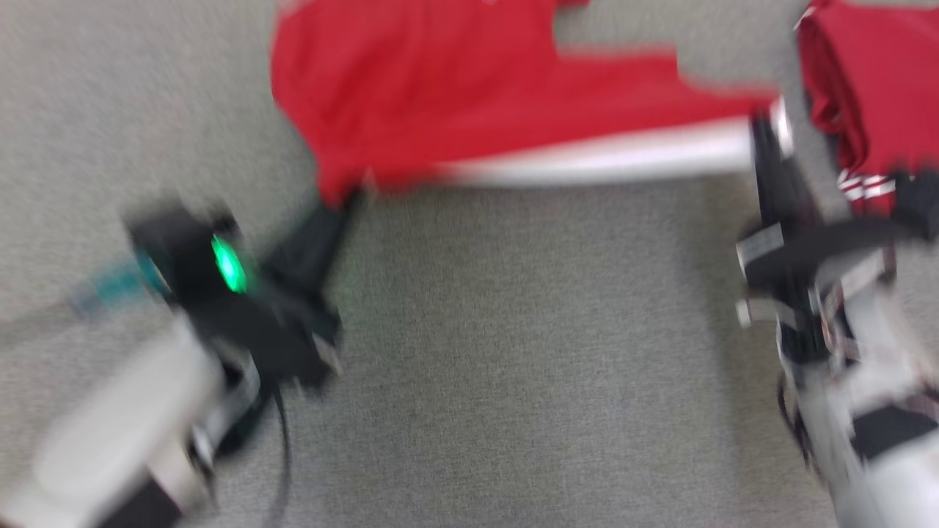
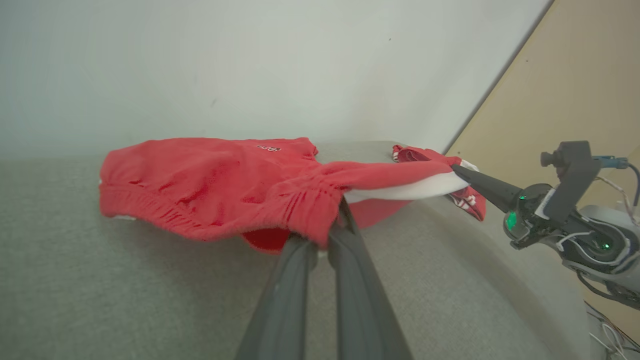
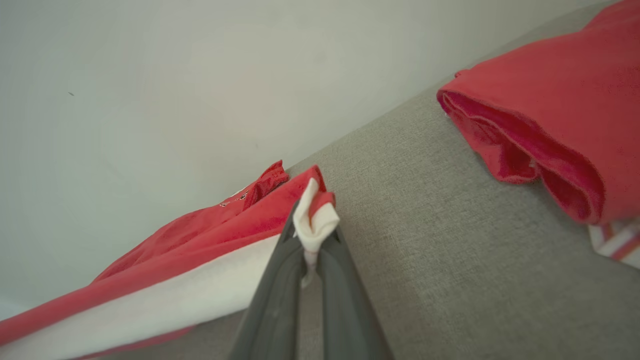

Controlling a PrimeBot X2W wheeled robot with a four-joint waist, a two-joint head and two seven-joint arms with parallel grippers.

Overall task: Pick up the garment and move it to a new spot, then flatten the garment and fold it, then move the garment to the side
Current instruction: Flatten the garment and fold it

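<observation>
Left pincer [image 1: 351, 199] and right pincer [image 1: 763, 128] each pinch one end of the red garment [image 1: 469, 88], its near edge taut above the grey tabletop [image 1: 513, 330] (apparently the flattening step); the next move likely calls for lowering it smooth.

Grey fabric surface [image 1: 513, 381], pale wall [image 2: 250, 60], tan board [image 2: 580, 75], folded red cloth [image 1: 873, 81] at the surface's right

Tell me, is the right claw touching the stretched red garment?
Touching. The right wrist view shows the right gripper pinched shut on the red garment, with a white-and-red fold of its cloth bunched between the fingers.
</observation>
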